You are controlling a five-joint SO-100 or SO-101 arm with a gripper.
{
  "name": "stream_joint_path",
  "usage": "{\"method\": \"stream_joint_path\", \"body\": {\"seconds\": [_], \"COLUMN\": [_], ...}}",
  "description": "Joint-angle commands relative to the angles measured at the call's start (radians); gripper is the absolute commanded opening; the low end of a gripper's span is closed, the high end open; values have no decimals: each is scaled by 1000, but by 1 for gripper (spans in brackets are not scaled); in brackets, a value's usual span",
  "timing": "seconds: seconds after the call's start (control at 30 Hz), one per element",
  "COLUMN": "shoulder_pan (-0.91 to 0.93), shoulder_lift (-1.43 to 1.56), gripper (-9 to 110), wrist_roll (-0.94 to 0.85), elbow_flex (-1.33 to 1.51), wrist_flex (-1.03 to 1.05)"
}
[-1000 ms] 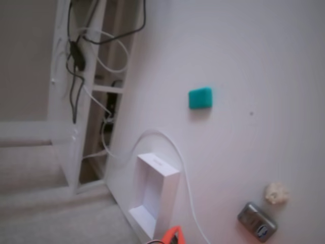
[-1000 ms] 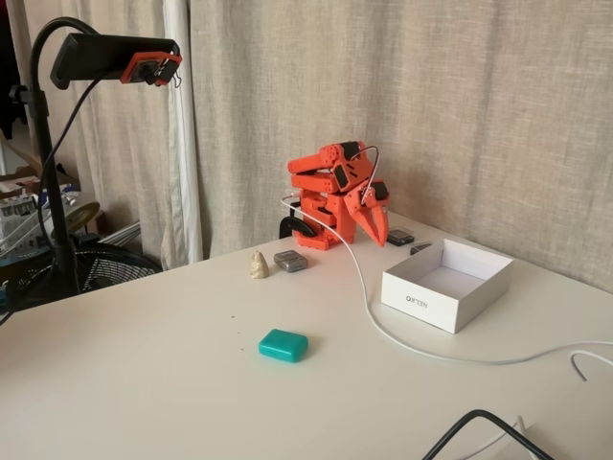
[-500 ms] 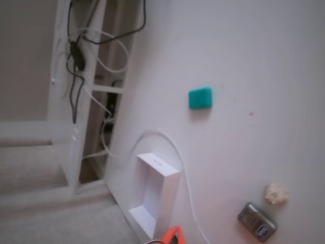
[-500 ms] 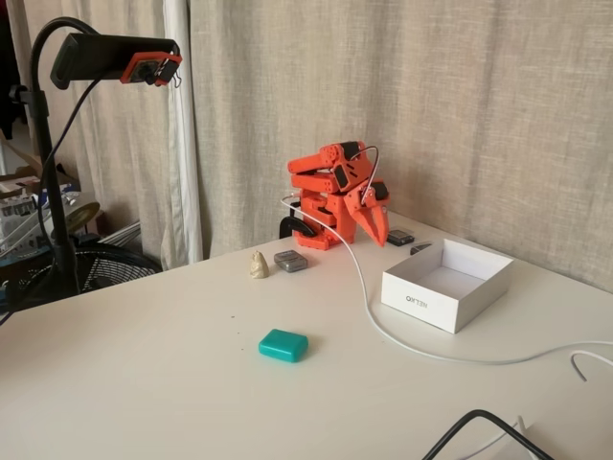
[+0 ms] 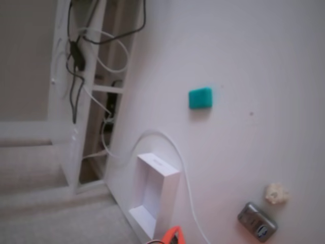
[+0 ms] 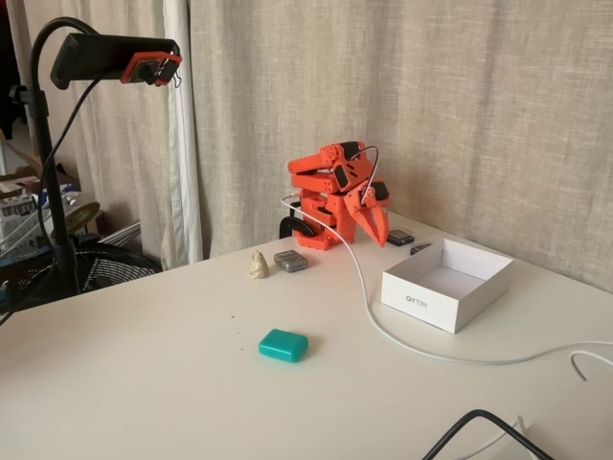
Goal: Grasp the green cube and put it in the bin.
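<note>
The green cube (image 6: 283, 345) lies flat on the white table, nearer the camera than the arm; in the other fixed view the green cube (image 5: 200, 97) sits upper middle. The bin (image 6: 447, 284) is a white open box at the right, empty; in the other fixed view the bin (image 5: 154, 194) stands at the bottom. My orange arm is folded at the back of the table, its gripper (image 6: 375, 230) pointing down with fingers together, nothing in it, far from the cube. Only an orange tip of the gripper (image 5: 173, 236) shows at the bottom edge.
A beige lump (image 6: 258, 265) and a grey tin (image 6: 290, 261) lie left of the arm's base. A white cable (image 6: 383, 331) runs from the arm past the bin. A black cable (image 6: 479, 422) crosses the front right. A camera on a gooseneck (image 6: 115, 57) stands at left.
</note>
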Motion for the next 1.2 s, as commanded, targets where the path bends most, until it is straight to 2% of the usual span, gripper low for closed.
{"method": "stream_joint_path", "body": {"seconds": [0.0, 1.17], "shoulder_pan": [2, 2], "shoulder_lift": [8, 8], "gripper": [-8, -8], "wrist_roll": [0, 0], "elbow_flex": [-5, -5], "wrist_flex": [3, 3]}}
